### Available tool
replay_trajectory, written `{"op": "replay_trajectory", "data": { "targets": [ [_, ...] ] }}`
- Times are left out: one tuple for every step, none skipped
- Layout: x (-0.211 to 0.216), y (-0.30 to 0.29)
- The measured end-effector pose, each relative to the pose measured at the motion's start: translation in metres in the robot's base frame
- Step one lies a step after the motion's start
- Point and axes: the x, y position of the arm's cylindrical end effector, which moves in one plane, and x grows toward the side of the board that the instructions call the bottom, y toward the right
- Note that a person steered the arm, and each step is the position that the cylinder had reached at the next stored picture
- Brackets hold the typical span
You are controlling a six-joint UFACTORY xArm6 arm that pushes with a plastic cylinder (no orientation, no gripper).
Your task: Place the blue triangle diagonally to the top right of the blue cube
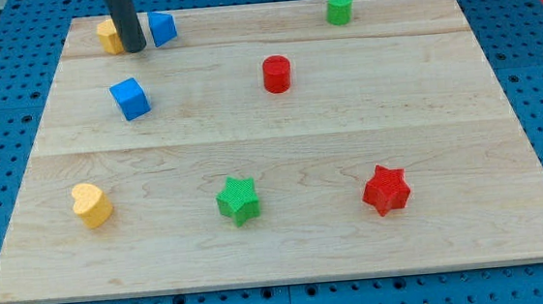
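Observation:
The blue triangle (162, 28) sits near the board's top left edge. The blue cube (130, 98) lies below it and a little to the left. My tip (135, 49) stands just left of the blue triangle, between it and a yellow block (109, 36), close to both. The rod comes down from the view's top and hides part of the yellow block.
A green cylinder (340, 8) stands at the top right. A red cylinder (277, 74) is near the middle. A yellow heart (92, 205), a green star (238, 199) and a red star (386, 191) line the bottom. The wooden board (501, 105) rests on a blue pegboard.

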Motion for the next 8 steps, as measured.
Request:
{"op": "replay_trajectory", "data": {
  "targets": [
    [-0.005,-0.001],
    [-0.005,0.031],
    [0.007,0.052],
    [0.005,0.109],
    [-0.037,0.156],
    [-0.071,0.145],
    [-0.071,0.116],
    [-0.071,0.066]
  ]
}}
